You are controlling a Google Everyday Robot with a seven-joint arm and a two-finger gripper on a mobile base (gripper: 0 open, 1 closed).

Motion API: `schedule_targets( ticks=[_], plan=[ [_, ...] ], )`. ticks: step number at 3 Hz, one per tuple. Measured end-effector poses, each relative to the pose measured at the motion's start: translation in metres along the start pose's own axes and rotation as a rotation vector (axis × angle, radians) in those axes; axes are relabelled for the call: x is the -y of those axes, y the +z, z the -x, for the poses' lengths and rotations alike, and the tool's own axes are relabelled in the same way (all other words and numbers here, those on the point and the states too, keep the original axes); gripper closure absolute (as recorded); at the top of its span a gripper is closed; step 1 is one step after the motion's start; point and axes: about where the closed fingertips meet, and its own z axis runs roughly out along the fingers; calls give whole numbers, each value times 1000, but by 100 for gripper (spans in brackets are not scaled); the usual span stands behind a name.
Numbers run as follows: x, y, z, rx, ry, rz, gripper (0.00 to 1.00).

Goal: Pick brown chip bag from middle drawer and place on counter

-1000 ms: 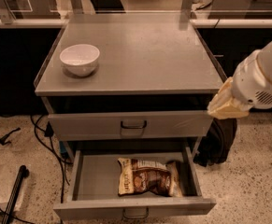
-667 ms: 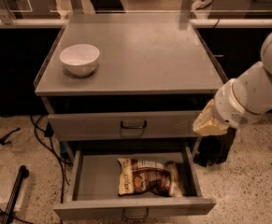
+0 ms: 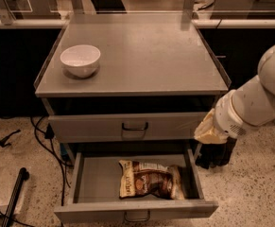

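The brown chip bag [image 3: 150,179] lies flat in the open middle drawer [image 3: 98,181], right of its centre, with its cream ends at left and right. The drawer is the cabinet's lowest and is pulled fully out. My gripper [image 3: 207,132] hangs on the white arm at the right, just outside the cabinet's right side. It is level with the closed drawer above and is above and to the right of the bag, apart from it. The grey counter [image 3: 146,51] tops the cabinet.
A white bowl [image 3: 81,59] stands on the counter's left side. A closed drawer with a dark handle [image 3: 134,126] sits above the open one. A dark object [image 3: 217,152] stands on the floor right of the cabinet. Cables [image 3: 47,141] and a black rod [image 3: 15,193] lie at left.
The arm has swung left and down, bringing my gripper from beside the counter's right edge to beside the closed drawer. The bag, bowl and drawers have not moved.
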Motion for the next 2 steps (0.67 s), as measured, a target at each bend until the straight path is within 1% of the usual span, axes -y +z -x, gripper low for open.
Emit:
schedule_targets(
  ticks=[1, 2],
  plan=[
    [-11, 55, -17, 28, 30, 8, 100],
    [-25, 130, -22, 78, 55, 42, 100]
  ],
)
